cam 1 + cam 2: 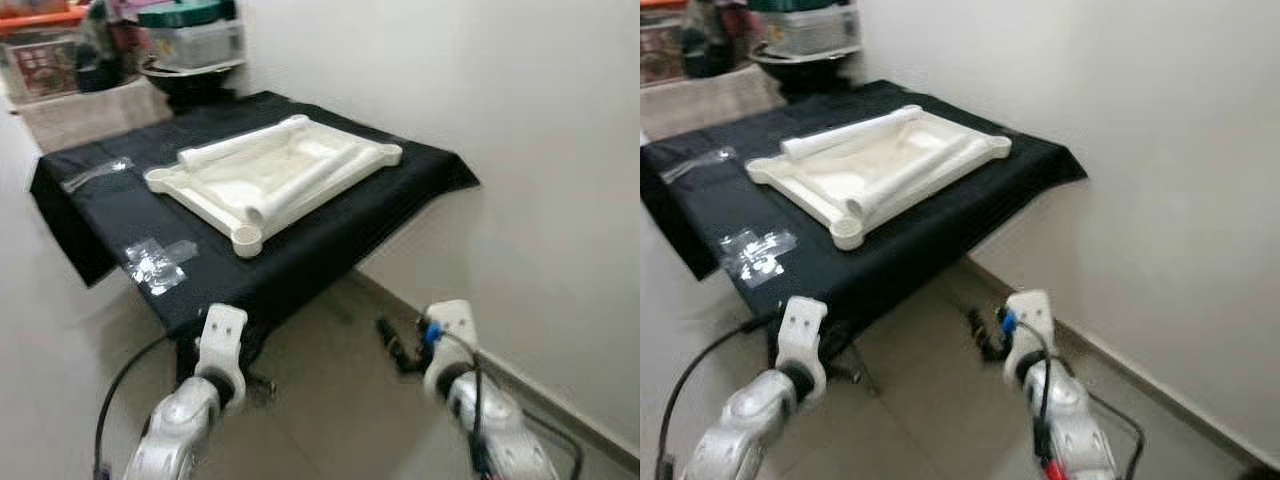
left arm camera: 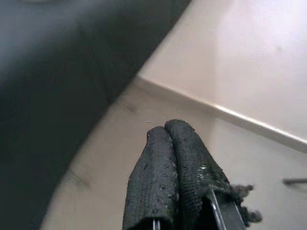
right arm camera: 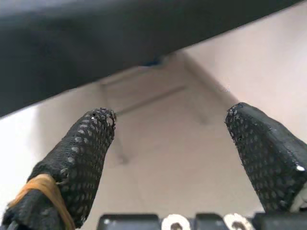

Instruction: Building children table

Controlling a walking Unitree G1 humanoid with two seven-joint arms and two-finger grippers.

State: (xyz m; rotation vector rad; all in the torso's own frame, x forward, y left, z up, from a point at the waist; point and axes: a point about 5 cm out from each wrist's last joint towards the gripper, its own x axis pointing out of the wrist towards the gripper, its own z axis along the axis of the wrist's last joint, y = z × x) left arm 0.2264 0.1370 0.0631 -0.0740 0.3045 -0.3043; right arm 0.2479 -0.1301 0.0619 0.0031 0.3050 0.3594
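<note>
A white children's table top point(image 1: 225, 190) lies upside down on a low surface covered with a black cloth point(image 1: 330, 235). Two white leg tubes rest on it, one along the far side point(image 1: 245, 143) and one across the near side point(image 1: 310, 185). A round leg socket point(image 1: 246, 240) marks its near corner. Both arms are held low in front of the cloth's edge, above the floor. My left gripper point(image 2: 165, 129) is shut with nothing in it. My right gripper point(image 3: 170, 117) is open and empty, its dark fingers point(image 1: 392, 343) pointing toward the space under the cloth.
Two strips of clear tape lie on the cloth to the left of the table top. Cluttered boxes and a dark bowl point(image 1: 190, 75) stand at the back left. A white wall point(image 1: 520, 150) runs close along the right. Beige floor point(image 1: 330, 400) lies below.
</note>
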